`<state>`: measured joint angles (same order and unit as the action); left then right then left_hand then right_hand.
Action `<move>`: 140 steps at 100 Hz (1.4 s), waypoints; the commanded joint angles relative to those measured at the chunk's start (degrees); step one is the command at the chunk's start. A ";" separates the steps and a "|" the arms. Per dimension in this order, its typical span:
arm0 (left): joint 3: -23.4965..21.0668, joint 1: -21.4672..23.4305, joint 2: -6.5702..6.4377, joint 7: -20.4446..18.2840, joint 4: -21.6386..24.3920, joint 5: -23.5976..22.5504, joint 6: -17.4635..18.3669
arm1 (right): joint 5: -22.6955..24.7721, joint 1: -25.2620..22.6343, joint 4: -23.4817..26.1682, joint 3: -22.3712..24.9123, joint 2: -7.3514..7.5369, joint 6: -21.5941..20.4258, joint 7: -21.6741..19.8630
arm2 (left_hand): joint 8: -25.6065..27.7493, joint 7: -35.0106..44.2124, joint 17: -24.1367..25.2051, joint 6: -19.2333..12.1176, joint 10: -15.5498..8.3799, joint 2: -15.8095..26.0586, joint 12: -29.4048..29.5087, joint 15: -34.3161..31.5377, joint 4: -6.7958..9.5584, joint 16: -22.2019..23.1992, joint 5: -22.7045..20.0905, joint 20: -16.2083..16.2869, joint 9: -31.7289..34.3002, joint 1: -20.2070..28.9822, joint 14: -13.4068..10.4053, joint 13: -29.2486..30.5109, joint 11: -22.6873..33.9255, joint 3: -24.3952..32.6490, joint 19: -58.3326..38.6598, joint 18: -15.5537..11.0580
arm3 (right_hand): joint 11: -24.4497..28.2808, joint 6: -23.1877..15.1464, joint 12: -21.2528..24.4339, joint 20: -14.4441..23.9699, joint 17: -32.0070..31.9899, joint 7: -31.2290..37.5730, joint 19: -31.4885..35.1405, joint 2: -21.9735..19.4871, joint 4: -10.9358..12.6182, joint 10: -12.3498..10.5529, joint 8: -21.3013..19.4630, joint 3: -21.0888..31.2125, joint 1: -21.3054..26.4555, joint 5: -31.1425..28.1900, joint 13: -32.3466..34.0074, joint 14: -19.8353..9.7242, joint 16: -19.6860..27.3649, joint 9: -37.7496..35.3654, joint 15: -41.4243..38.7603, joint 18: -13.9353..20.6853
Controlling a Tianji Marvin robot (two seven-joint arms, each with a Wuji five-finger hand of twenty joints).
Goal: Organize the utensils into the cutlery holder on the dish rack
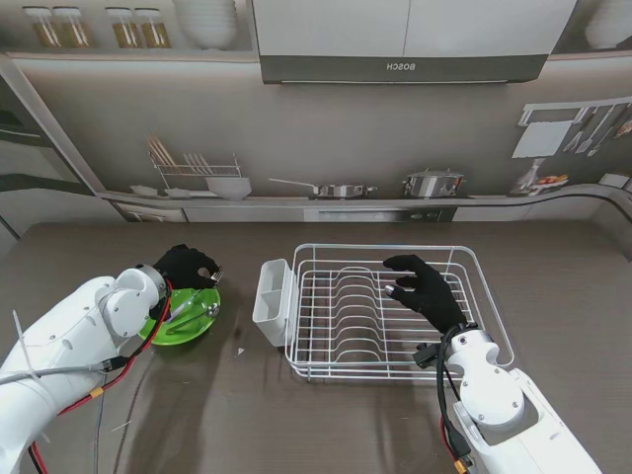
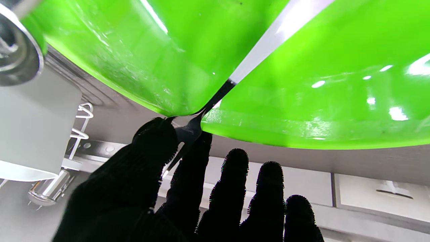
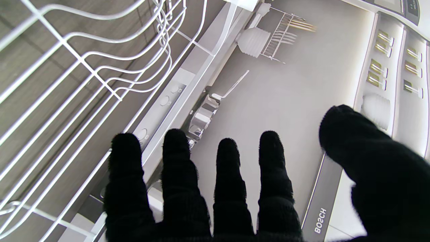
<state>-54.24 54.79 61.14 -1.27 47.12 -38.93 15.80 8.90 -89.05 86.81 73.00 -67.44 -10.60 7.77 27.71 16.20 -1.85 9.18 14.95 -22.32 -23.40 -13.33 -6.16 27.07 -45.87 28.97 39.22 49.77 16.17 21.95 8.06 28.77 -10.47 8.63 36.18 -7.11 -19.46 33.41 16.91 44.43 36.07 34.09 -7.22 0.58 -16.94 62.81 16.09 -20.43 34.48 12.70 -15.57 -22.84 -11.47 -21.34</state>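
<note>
the black-gloved left hand [image 2: 151,188] is pinched, thumb against forefinger, on the tined head of a metal fork at the glossy green bowl's [image 2: 302,101] rim. the pinch should be firmed before lifting toward the white plastic cutlery holder [image 1: 272,301] beside it. the right hand [image 1: 423,288] is spread, holding nothing.

I read one text only: "BOSCH" on the range hood [image 1: 400,67], far beyond the right hand [image 1: 425,288]; it reappears past that hand's fingertips in the right wrist view.

Left hand [image 1: 188,267] pinches with thumb and forefinger; right hand [image 1: 423,288] hovers, fingers spread
</note>
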 commanded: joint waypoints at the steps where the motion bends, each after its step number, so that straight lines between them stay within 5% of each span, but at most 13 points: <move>1: 0.02 -0.22 0.52 -0.58 -0.28 0.48 0.12 | 0.01 -0.15 0.01 -0.07 -0.26 0.09 -0.68 | 1.77 1.16 0.00 -1.21 -0.03 -0.17 -0.62 -0.91 -0.82 -0.11 -1.31 0.93 1.14 3.20 -0.54 0.15 0.36 -1.82 1.65 -0.11 | -0.52 -0.26 0.70 0.90 0.14 -0.86 -1.08 -0.84 1.12 0.02 1.12 -0.46 -1.14 -0.33 1.25 -0.70 -0.54 -0.12 -0.46 0.54; 34: 0.74 -0.89 1.36 2.28 -2.68 1.83 1.02 | -0.28 -0.19 0.02 -0.05 -0.27 0.19 -0.76 | 3.21 10.74 -1.68 -3.25 -0.69 -1.99 -1.28 -2.53 0.29 -0.04 -2.67 0.92 3.13 8.81 -0.59 1.71 1.25 -6.17 1.10 0.48 | -0.52 -0.34 0.70 0.97 0.17 -0.91 -1.14 -1.03 1.15 -0.01 1.15 -0.43 -1.07 -0.29 1.30 -0.62 -0.56 -0.02 -0.49 0.54; 69: 1.53 -1.56 2.48 5.07 -5.15 3.92 1.93 | -0.60 -0.15 -0.04 -0.06 -0.30 0.35 -0.88 | 6.75 24.50 -3.79 -6.72 -1.91 -1.52 -2.20 -4.21 0.14 0.10 -6.36 1.14 5.98 10.68 -0.44 3.80 2.57 -3.52 0.23 0.98 | -0.49 -0.27 0.68 1.01 0.20 -0.95 -1.22 -1.18 1.15 0.03 1.17 -0.36 -1.03 -0.21 1.23 -0.68 -0.54 0.01 -0.46 0.55; 107: 0.80 -1.17 2.38 3.98 -4.55 4.55 2.40 | -0.95 -0.10 -0.08 -0.02 -0.33 0.64 -0.94 | 11.43 29.75 -4.12 -4.86 -3.81 1.65 -3.04 -4.87 0.28 0.03 -3.80 0.84 6.44 12.47 -1.21 4.29 3.58 -5.12 0.27 0.52 | -0.50 -0.29 0.70 1.07 0.24 -0.98 -1.30 -1.36 1.18 0.00 1.19 -0.38 -1.03 -0.15 1.25 -0.62 -0.54 0.00 -0.46 0.63; 140: -5.37 2.78 1.02 1.41 2.75 1.81 2.49 | -1.00 -0.07 -0.10 -0.05 -0.34 0.57 -0.96 | 16.44 31.98 -4.18 -2.70 -3.93 3.53 -4.43 -5.08 -0.05 -0.05 -1.33 0.73 6.82 14.46 -1.88 4.41 4.79 -6.56 0.25 0.30 | -0.53 -0.17 0.71 1.14 0.26 -1.02 -1.43 -1.56 1.18 0.04 1.22 -0.44 -1.10 0.13 1.24 -0.57 -0.54 0.17 -0.45 0.58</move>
<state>-59.19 57.41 62.47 1.19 49.13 -36.95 17.96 7.99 -88.93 86.64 73.03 -67.52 -10.04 7.63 40.77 42.25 -6.20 7.56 11.93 -22.41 -26.64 -17.52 -6.26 27.07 -47.42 29.00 45.29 59.20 15.30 25.56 12.07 22.09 -10.47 8.95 36.18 -7.11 -19.46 33.45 16.95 44.43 35.91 33.98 -7.22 0.62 -16.94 62.81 16.08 -20.43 34.48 12.70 -15.57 -22.84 -11.48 -21.33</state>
